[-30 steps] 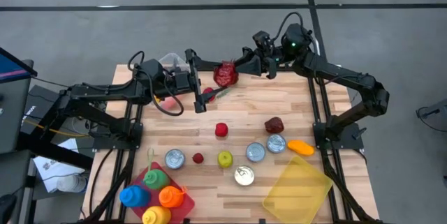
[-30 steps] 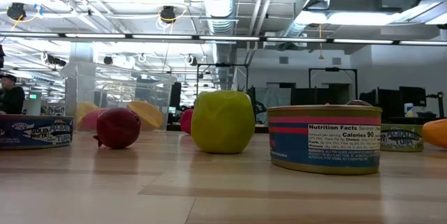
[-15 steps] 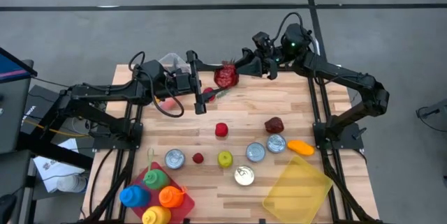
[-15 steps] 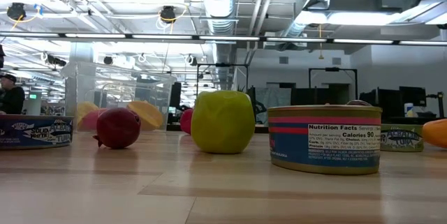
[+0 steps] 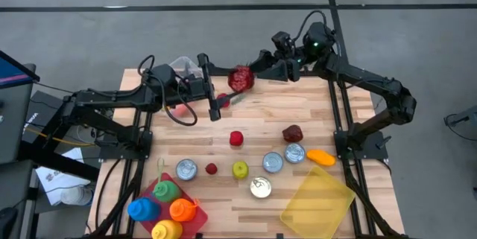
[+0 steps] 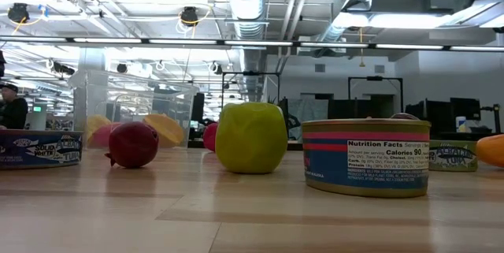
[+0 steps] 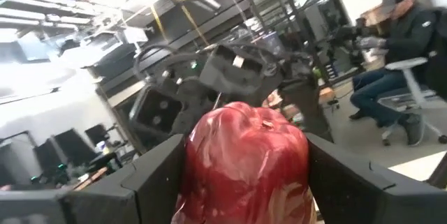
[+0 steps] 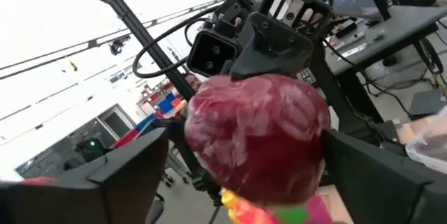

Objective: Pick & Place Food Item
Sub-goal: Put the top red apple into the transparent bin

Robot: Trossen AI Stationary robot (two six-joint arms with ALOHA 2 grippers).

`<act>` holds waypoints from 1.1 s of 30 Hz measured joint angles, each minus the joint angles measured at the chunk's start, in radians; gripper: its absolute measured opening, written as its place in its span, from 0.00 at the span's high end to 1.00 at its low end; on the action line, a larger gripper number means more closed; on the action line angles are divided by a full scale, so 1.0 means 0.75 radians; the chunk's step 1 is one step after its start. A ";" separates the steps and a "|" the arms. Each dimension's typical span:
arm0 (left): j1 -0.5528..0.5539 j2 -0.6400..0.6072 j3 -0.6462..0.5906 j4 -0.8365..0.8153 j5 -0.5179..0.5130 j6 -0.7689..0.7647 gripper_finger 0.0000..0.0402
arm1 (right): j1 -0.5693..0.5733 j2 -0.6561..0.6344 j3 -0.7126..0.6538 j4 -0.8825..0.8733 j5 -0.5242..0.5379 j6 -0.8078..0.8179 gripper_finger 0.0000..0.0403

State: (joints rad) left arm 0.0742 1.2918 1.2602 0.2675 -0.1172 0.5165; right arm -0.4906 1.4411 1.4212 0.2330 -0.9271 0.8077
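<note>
Above the far edge of the table, both arms meet around one red food item, which hangs in the air between them, clear of the wood.

(a) Left gripper: I read its two dark fingers as pressed against opposite flanks of the item, so this arm carries it. In the left wrist view no gap shows on either side.

(b) Right gripper: its fingers stand apart, flanking the item without pinching it. A sliver of background shows between one finger and the red surface. I judge that this arm bears no load.

(c) Handling: the skin is glossy and marbled, with rounded, bulging sides. I expect a light, hollow toy food: fairly stiff, smooth and apt to slip or twist under a narrow pinch. The green and yellow beyond one end in the right wrist view are bottles on the table, not part of the item.

(d) Where to hold: across the widest part of the body, pads on opposite flanks, as the left arm does now. A grip nearer either end would, in my judgement, squeeze the item out.

(e) Several other foods and the cans lie well apart, nearer the front of the table.
</note>
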 joint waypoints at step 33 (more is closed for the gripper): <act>0.649 -0.096 -0.082 -1.792 -0.539 -1.318 0.34 | -0.174 -0.162 0.001 -0.940 0.226 -0.568 0.13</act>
State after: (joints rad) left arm 0.5610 1.2201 1.1986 -1.0764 -0.5217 -0.4717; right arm -0.6211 1.3193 1.4220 -0.4717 -0.7578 0.3817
